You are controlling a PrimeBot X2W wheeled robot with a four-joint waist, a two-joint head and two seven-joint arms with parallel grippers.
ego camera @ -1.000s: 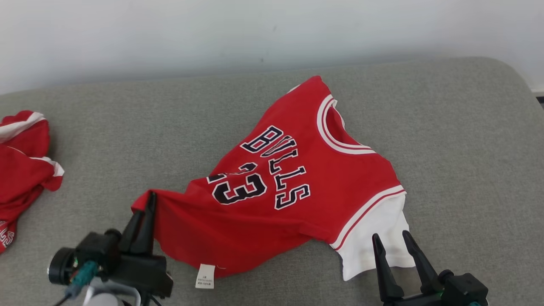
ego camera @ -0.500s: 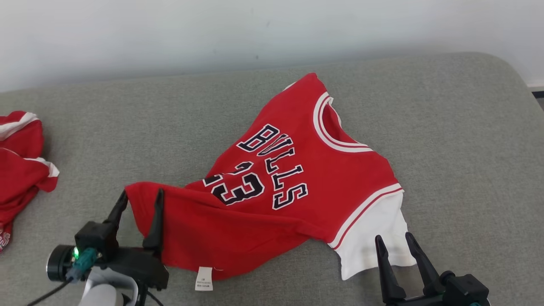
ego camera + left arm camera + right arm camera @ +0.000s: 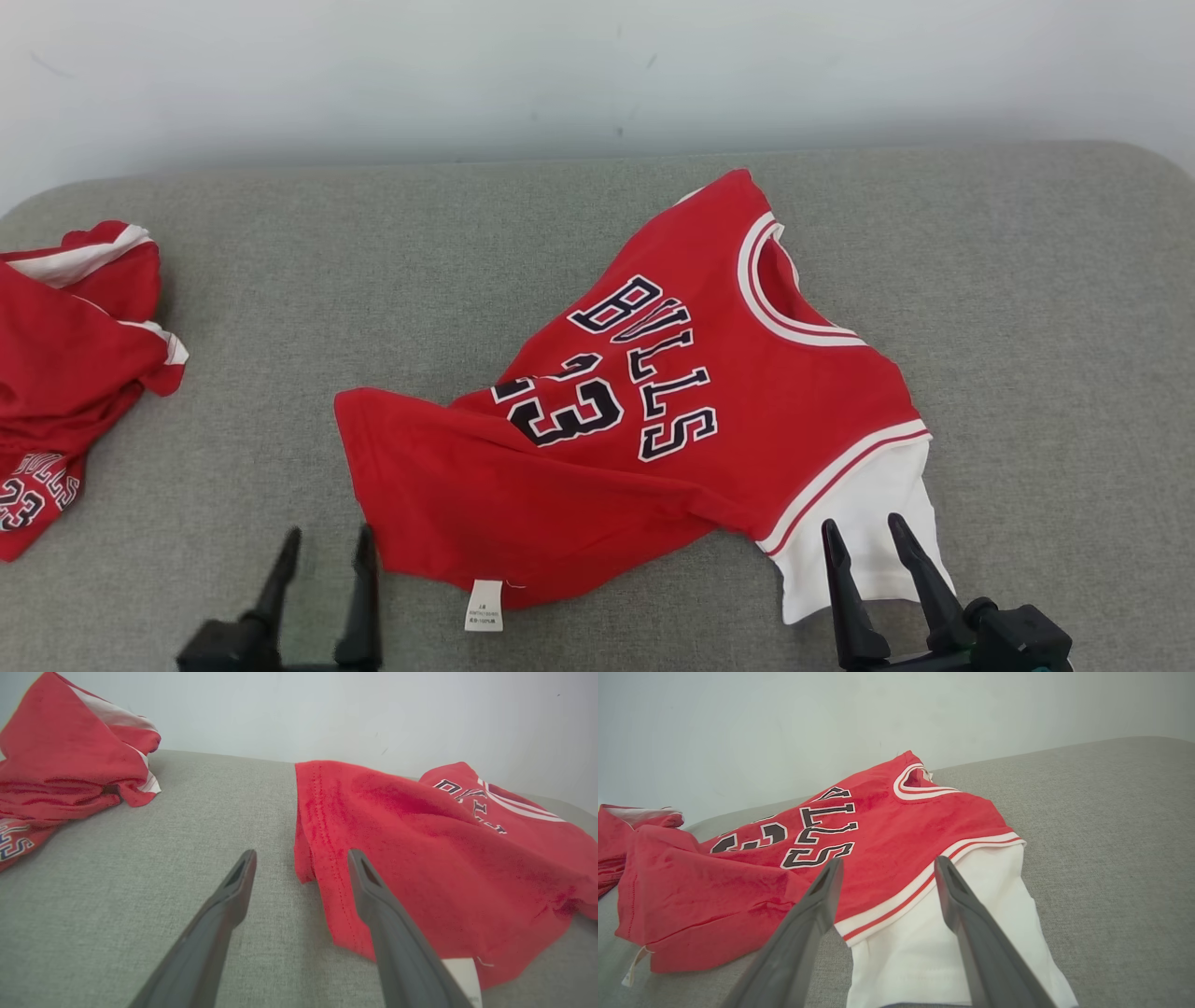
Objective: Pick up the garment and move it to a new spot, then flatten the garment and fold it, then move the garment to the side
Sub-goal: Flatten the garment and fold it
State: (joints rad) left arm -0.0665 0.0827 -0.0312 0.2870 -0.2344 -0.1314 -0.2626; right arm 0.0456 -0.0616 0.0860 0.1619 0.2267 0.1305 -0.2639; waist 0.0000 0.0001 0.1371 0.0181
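A red jersey [image 3: 653, 420] lies face up on a grey cushion [image 3: 280, 280], a little right of the middle. Its white-trimmed neck points to the far right and its hem to the near left. Black letters read "BULLS" above the number 23. The cloth is not flat: a long ridge runs across the lower half, and the hem corner stands slightly off the cushion. A small white label [image 3: 485, 605] hangs from the near edge of the hem. A white sleeve [image 3: 859, 523] sticks out from the jersey's near right side.

The left gripper [image 3: 329, 534] sits low, just beside the hem corner, with its two dark fingers spread apart and nothing between them. In the left wrist view, the left gripper [image 3: 302, 855] has its right finger in front of the hem edge; whether it touches the cloth is unclear.

The right gripper [image 3: 861, 523] is also spread, holding nothing, with its fingertips over the sleeve.

A crumpled red pile [image 3: 65, 373] of similar cloth lies at the far left edge, well apart from the jersey. A pale wall [image 3: 597, 75] rises behind the cushion.
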